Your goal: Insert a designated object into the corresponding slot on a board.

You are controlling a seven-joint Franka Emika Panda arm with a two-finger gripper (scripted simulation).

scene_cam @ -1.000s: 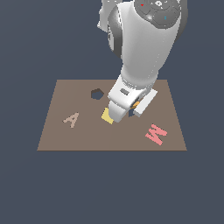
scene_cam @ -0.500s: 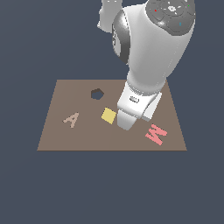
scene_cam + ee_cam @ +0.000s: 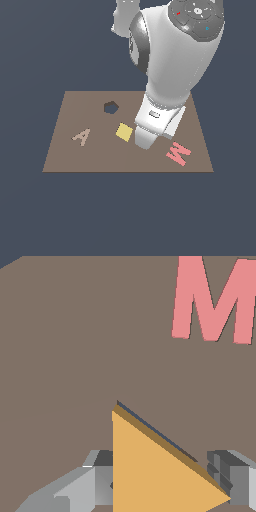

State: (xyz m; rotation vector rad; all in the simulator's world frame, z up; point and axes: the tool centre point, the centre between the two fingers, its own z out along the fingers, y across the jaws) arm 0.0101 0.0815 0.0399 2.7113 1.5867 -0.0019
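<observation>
The dark floor point(image 3: 30, 210) is carrying just the brown board point(image 3: 65, 150), which is lying flat and square in the middle of it.

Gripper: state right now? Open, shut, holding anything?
Gripper: shut on the orange triangle, one finger on each side, low over the brown board.

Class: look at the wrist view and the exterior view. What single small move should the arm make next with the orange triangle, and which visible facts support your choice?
Probably a short straight push down. In the wrist view the orange triangle sits between the gripper fingers, with only a thin dark sliver of the slot showing along its slanted edge, so it looks nearly aligned over the board.
</observation>
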